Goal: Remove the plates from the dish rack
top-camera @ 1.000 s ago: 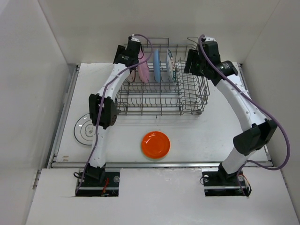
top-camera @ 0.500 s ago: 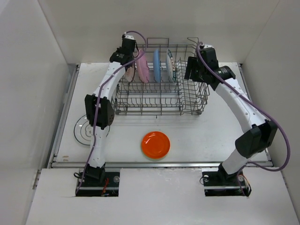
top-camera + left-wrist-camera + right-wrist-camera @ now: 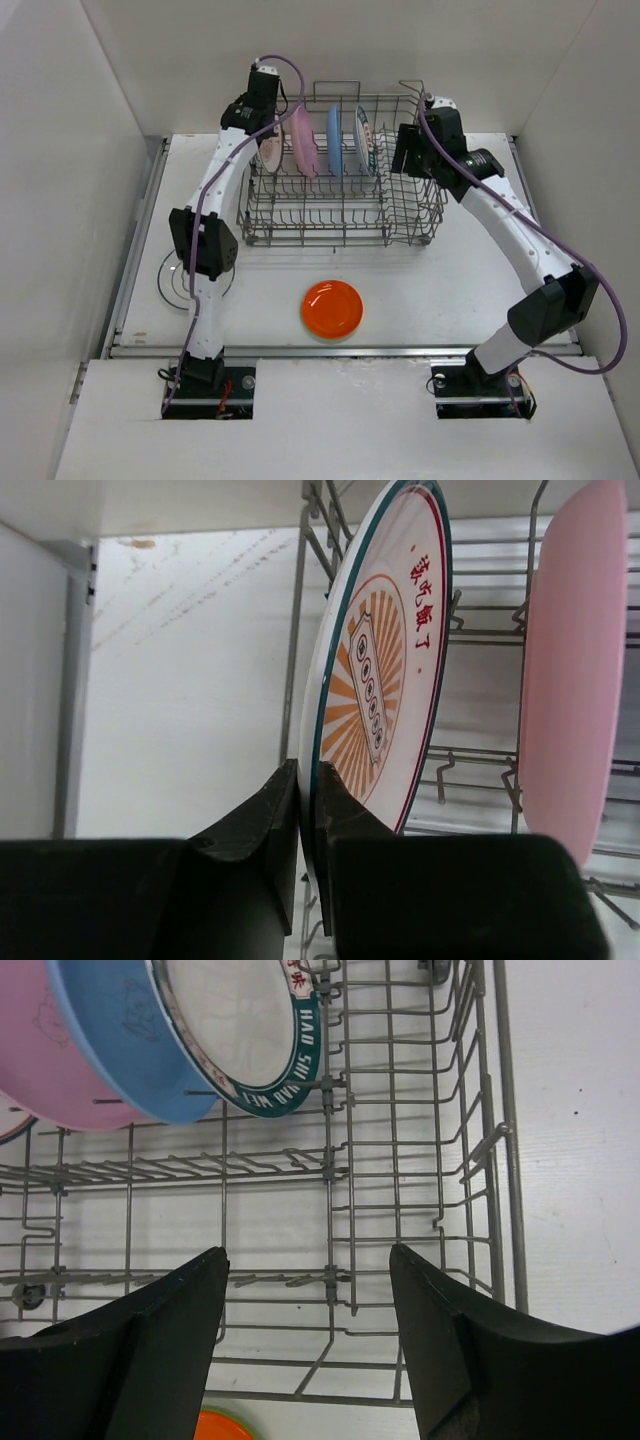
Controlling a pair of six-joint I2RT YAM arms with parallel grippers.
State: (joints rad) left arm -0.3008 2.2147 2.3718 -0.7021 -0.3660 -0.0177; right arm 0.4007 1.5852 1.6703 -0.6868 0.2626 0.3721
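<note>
The left gripper (image 3: 300, 810) has its jaws pinched tight on the edge of the patterned plate (image 3: 385, 670) nearest its wrist. This plate is white with an orange sunburst and red lettering, and it stands on edge at the left end of the dish rack (image 3: 340, 215). The right gripper (image 3: 305, 1255) hangs over the rack's right half, jaws spread wide with nothing between them.

The plate looks stiff, light and glossy, so I judge that a thin pinch on the rim could let it swing or slip. The edge is the only place open to the fingers while it stands among the tines, and a straight lift in the plate's own plane would keep it from twisting.

Just right of the left gripper stands the pink plate (image 3: 570, 680) — near, but not touching the held one. An upright rack wire (image 3: 297, 640) runs close along the held plate's back, on the gripper's left, and could snag the rim.

Ahead of the right gripper and to its left stand the blue plate (image 3: 110, 1050) and the teal-lettered plate (image 3: 240, 1020). An orange plate (image 3: 332, 308) and a ringed white plate (image 3: 175, 275) lie on the table (image 3: 430, 290) — well clear of both grippers.
</note>
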